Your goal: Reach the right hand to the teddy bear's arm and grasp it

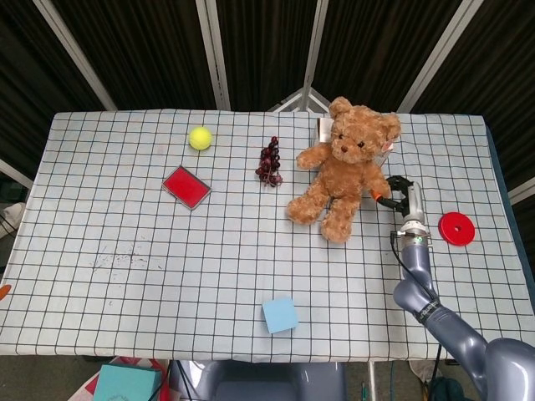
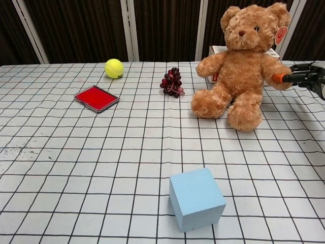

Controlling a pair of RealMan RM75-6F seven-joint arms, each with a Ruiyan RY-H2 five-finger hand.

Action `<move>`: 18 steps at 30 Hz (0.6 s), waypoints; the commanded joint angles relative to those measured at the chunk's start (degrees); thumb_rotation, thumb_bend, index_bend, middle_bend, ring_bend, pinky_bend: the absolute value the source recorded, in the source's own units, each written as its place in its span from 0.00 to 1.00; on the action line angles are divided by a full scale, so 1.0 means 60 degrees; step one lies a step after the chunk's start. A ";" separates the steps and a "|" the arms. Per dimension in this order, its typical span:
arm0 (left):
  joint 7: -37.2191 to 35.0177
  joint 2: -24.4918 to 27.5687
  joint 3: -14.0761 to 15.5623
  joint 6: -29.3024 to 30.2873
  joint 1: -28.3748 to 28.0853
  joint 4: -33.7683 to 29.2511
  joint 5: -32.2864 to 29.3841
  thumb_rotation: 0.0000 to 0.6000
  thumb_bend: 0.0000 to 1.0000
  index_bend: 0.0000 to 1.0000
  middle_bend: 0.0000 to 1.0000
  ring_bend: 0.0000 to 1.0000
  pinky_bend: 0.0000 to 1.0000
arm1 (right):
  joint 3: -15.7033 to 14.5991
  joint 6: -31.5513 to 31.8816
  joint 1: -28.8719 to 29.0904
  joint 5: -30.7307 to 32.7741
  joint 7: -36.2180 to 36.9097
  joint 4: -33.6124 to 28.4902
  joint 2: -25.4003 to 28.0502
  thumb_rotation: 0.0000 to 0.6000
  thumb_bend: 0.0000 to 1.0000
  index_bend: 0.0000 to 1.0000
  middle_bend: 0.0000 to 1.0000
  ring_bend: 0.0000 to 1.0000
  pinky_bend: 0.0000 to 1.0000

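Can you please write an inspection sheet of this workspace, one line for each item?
Surface: table under a white checked cloth.
Job's things: teddy bear sits upright; right hand is at its arm, fingers around the paw.
Clutter: tennis ball, grapes, red tray, blue cube, red disc, white box behind the bear.
Hands: left hand nothing seen.
Cables: one along the right arm.
Surroundings: dark curtains.

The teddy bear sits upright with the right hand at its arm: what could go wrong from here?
1. The right hand touches only the tip of the teddy bear's arm, so the soft plush may slip out when the fingers close.
2. A push or pull could tip the upright bear onto the white box behind it, or drag it toward the grapes.
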 commanded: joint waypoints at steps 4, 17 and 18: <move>-0.0005 0.0006 0.0004 0.0016 0.0006 -0.0008 0.0015 1.00 0.20 0.25 0.09 0.02 0.19 | -0.0065 -0.0092 -0.0048 -0.0073 -0.0076 -0.0011 -0.0089 1.00 0.32 0.60 0.52 0.43 0.02; -0.0052 0.0019 -0.0007 0.0084 0.0046 -0.0002 0.0006 1.00 0.20 0.25 0.09 0.02 0.19 | -0.0037 -0.0162 -0.0030 -0.0287 -0.0031 0.0230 -0.0322 1.00 0.34 0.61 0.53 0.43 0.02; -0.0046 0.0016 -0.0008 0.0072 0.0040 -0.0001 0.0001 1.00 0.20 0.25 0.09 0.02 0.19 | -0.0022 -0.0121 -0.0020 -0.0322 -0.0036 0.0220 -0.0305 1.00 0.34 0.61 0.53 0.43 0.02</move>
